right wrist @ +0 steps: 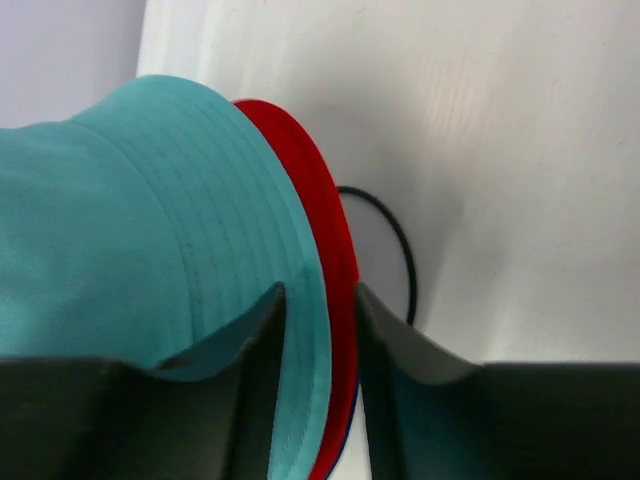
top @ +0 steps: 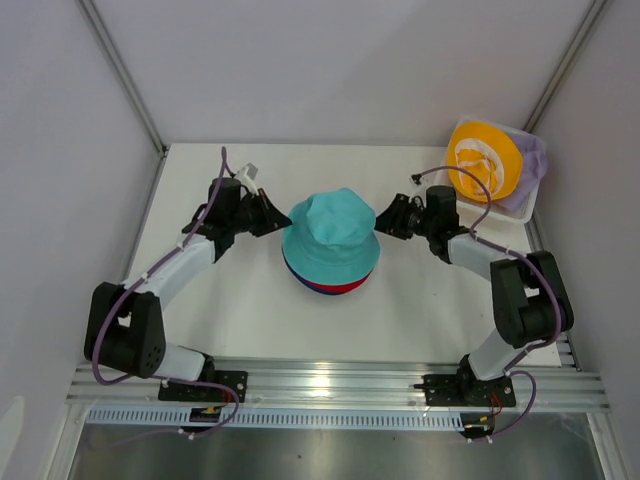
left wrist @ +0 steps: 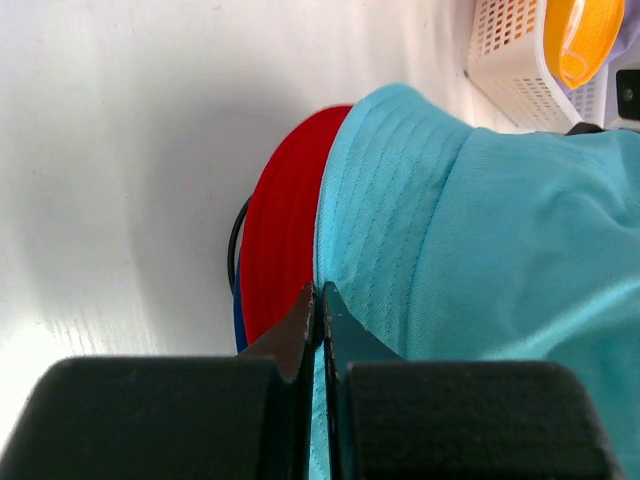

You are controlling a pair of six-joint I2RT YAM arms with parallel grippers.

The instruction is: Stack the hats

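Observation:
A teal hat sits on top of a red hat and a navy hat in the table's middle. My left gripper is at the stack's left side. In the left wrist view its jaws are pressed together on the teal hat's brim, beside the red brim. My right gripper is at the stack's right side. In the right wrist view its jaws stand apart around the teal brim and red brim. A yellow hat and a lavender hat lie in the basket.
A white lattice basket stands at the back right corner, also in the left wrist view. A thin black wire frame pokes out from under the stack, also in the left wrist view. Walls close in on both sides.

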